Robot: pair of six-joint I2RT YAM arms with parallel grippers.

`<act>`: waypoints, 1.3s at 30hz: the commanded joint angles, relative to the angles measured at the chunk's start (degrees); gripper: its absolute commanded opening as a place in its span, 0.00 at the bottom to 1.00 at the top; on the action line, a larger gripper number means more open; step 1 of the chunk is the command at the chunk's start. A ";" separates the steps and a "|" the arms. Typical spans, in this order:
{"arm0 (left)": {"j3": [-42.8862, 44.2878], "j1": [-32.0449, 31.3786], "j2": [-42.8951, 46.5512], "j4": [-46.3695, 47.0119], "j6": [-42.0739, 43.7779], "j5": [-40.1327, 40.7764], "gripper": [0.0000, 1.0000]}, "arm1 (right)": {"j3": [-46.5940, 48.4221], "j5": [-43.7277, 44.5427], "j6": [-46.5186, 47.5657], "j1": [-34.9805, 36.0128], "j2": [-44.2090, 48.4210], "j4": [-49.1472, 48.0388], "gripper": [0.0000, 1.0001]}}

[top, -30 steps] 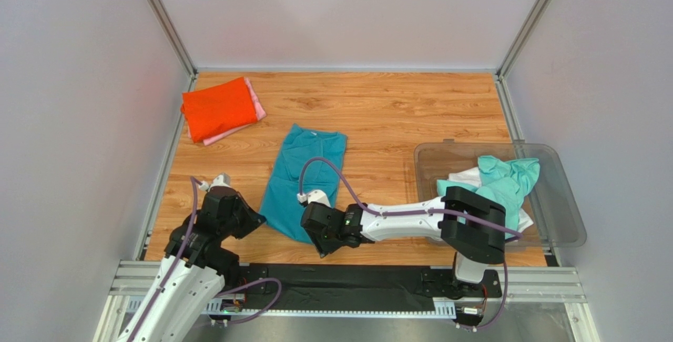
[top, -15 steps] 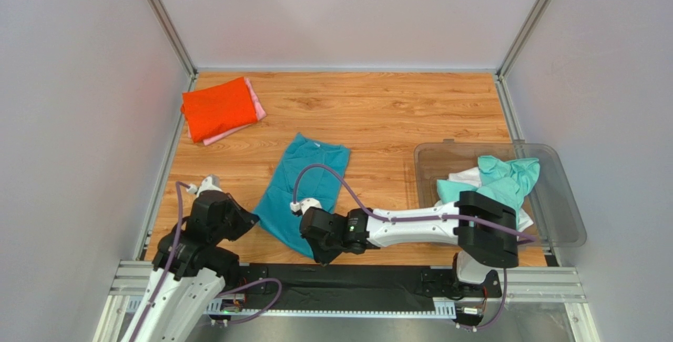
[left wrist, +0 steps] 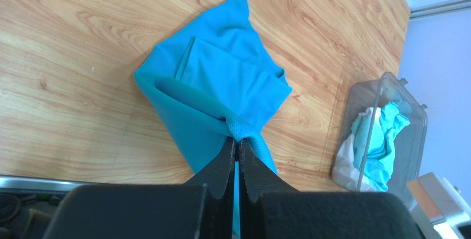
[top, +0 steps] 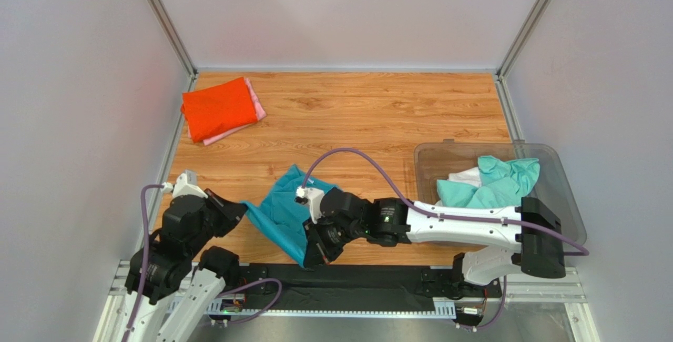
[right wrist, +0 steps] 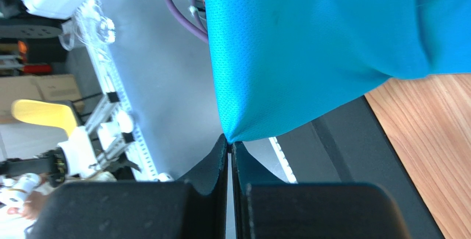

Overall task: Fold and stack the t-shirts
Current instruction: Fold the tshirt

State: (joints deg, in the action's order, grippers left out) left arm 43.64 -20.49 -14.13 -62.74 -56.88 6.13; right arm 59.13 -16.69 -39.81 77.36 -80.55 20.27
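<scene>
A teal t-shirt [top: 278, 214] lies partly lifted near the table's front. My left gripper [top: 239, 209] is shut on its left corner; in the left wrist view the gripper [left wrist: 238, 142] pinches bunched teal cloth [left wrist: 221, 87]. My right gripper [top: 306, 259] is shut on the shirt's near corner; in the right wrist view the gripper [right wrist: 229, 139] holds a point of the teal cloth [right wrist: 309, 46] above the front rail. A folded orange-red t-shirt [top: 216, 108] lies on a pink one [top: 256, 104] at the far left. Mint-green [top: 494, 184] and white [top: 468, 177] t-shirts lie in the bin.
A clear plastic bin [top: 565, 216] stands at the right front, also in the left wrist view [left wrist: 367, 134]. Grey walls close in the wooden table [top: 379, 121]. A metal rail [top: 355, 287] runs along the front edge.
Both grippers have pulled the teal shirt's near corners up and toward the front edge. The shirt has slid nearer and bunched shorter. The left arm drew back left; the right wrist turned.
</scene>
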 commanded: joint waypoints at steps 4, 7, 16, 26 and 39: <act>1.72 0.28 -6.95 9.47 1.51 0.20 0.00 | -2.00 -6.07 -2.20 -6.08 4.53 -1.03 0.00; 1.45 0.28 -11.00 13.60 2.04 0.81 0.00 | -3.67 -6.51 -2.29 -10.02 5.67 -1.20 0.00; 2.77 0.28 -25.14 24.85 4.85 1.34 0.00 | -5.70 -8.88 0.35 -23.39 7.52 -1.55 0.00; 6.28 0.28 -44.81 31.89 6.61 3.80 0.00 | -3.15 -13.11 3.77 -33.94 -0.82 -1.64 0.01; 16.47 0.36 -69.53 35.67 9.95 3.80 0.06 | 4.06 -12.49 6.32 -41.41 -15.94 -1.55 0.05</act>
State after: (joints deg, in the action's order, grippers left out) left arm 56.86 -20.49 -80.77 -29.63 -49.21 9.37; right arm 60.34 -28.25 -35.03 36.97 -94.70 19.11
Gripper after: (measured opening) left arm 0.052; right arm 0.040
